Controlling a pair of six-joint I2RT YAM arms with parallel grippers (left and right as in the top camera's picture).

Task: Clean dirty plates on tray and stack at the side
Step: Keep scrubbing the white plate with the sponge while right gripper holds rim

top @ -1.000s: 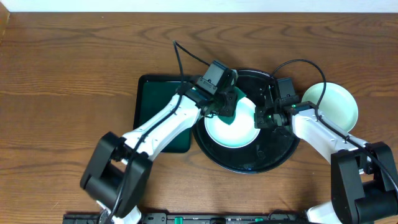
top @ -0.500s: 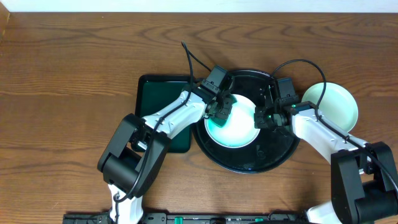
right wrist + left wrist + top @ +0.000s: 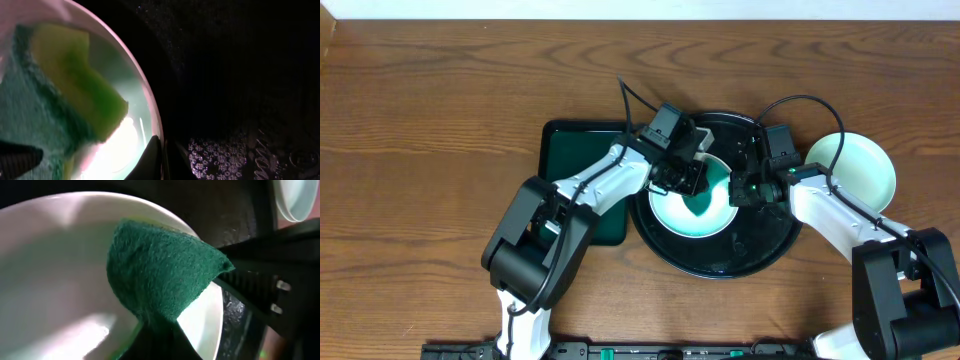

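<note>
Am counting two plates showing: first plate [image 3: 670, 215], second plate [image 3: 860, 170]. Am counting two trays: black tray [image 3: 760, 247], green tray [image 3: 565, 150]. Am seeing one green sponge [image 3: 704, 184]. Am running my two grippers: left gripper [image 3: 683, 181], right gripper [image 3: 734, 191]

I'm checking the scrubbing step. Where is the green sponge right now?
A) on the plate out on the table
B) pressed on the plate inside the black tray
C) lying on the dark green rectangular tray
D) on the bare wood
B: the left gripper holds the sponge down on the plate that sits in the black tray.
</note>
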